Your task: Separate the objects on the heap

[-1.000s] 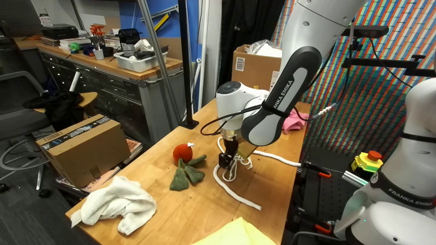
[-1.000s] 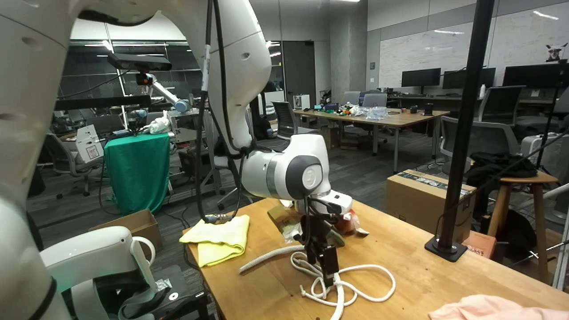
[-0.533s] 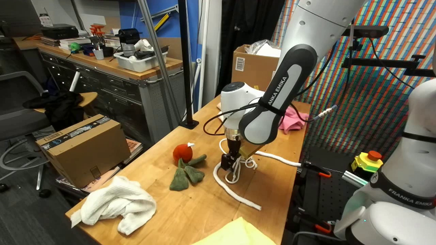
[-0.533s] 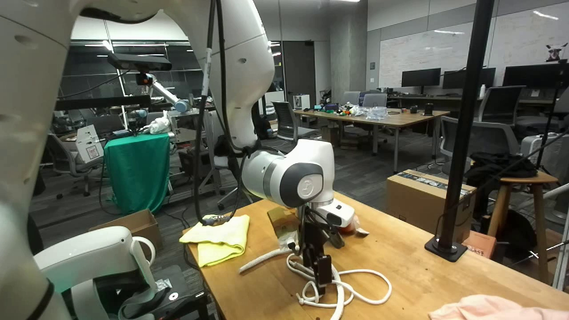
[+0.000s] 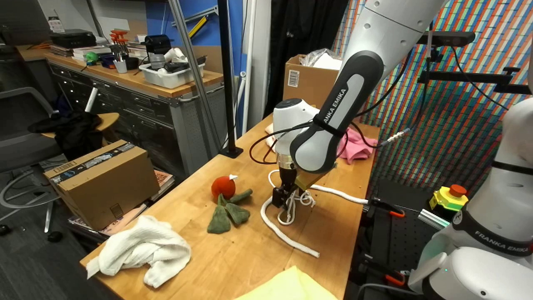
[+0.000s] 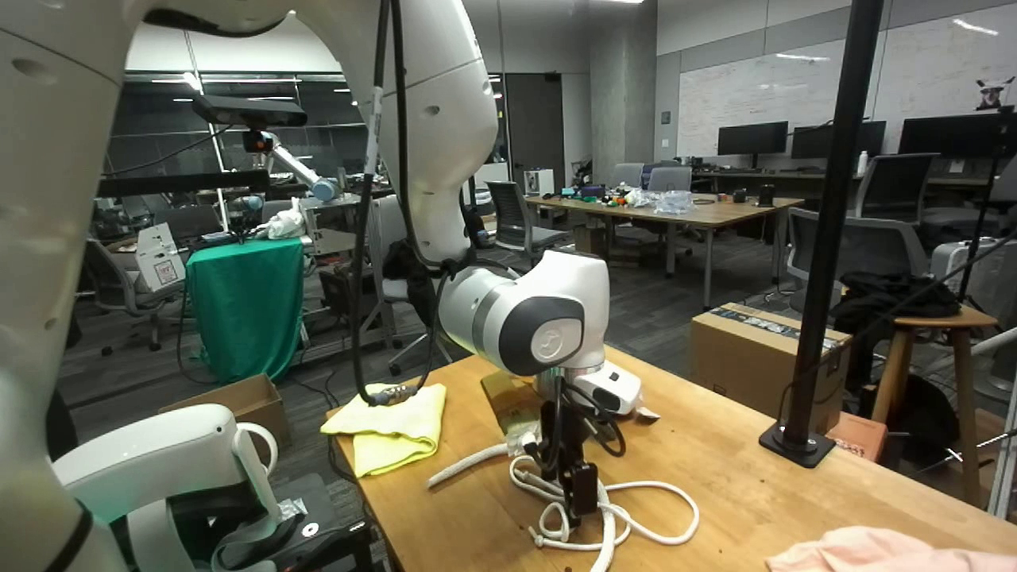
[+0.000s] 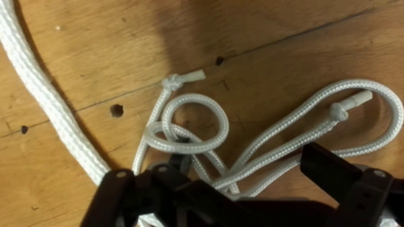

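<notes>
I'm seeing red ball (image 5: pixel 222 188), green pieces (image 5: pixel 218 221) sitting apart from thick rope (image 7: pixel 49 95); yellow cloth (image 6: pixel 397 445) lying near it. Thin cord (image 7: pixel 277 152) tangling across thick rope, long loop (image 7: pixel 353 83), knotted ends (image 7: pixel 339 112) pointing away in wrist view. Holding gripper (image 7: pixel 247 150) spread, strands between.

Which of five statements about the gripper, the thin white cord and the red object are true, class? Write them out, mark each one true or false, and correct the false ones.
1. The gripper is open. True.
2. The thin white cord shows two knotted ends in the wrist view. True.
3. The thin white cord lies straight. False: the thin white cord forms loops.
4. The red object sits beside the green item. True.
5. The gripper holds the red object. False: the red object rests on the table.
</notes>
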Controlling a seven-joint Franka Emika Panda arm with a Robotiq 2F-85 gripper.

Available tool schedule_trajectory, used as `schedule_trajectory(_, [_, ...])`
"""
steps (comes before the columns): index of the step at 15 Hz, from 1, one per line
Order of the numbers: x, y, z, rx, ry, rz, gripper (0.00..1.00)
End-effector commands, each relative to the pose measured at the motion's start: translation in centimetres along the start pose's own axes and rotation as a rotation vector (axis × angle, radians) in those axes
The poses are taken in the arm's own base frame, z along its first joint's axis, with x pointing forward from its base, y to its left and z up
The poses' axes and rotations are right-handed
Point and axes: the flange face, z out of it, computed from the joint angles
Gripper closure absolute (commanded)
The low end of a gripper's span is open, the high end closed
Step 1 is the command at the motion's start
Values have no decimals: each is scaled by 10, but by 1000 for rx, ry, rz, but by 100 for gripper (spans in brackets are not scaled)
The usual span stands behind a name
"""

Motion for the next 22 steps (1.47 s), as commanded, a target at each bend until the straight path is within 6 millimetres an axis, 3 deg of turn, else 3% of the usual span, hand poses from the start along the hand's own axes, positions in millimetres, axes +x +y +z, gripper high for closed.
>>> schedule_trajectory(1, [-3,3,0,26,-3,-21,27])
schedule_trajectory(4, [-3,4,-1,30,-5,-29,27])
schedule_trajectory(13, [-4,2,-19,26,30,-85,95])
schedule_trajectory(15, [-6,2,-26,30,30,-104,98])
schedule_trajectory(17, [-9,5,-37,22,25,-137,94])
schedule_trajectory(22, [-18,12,-81,-36,40,-249,95])
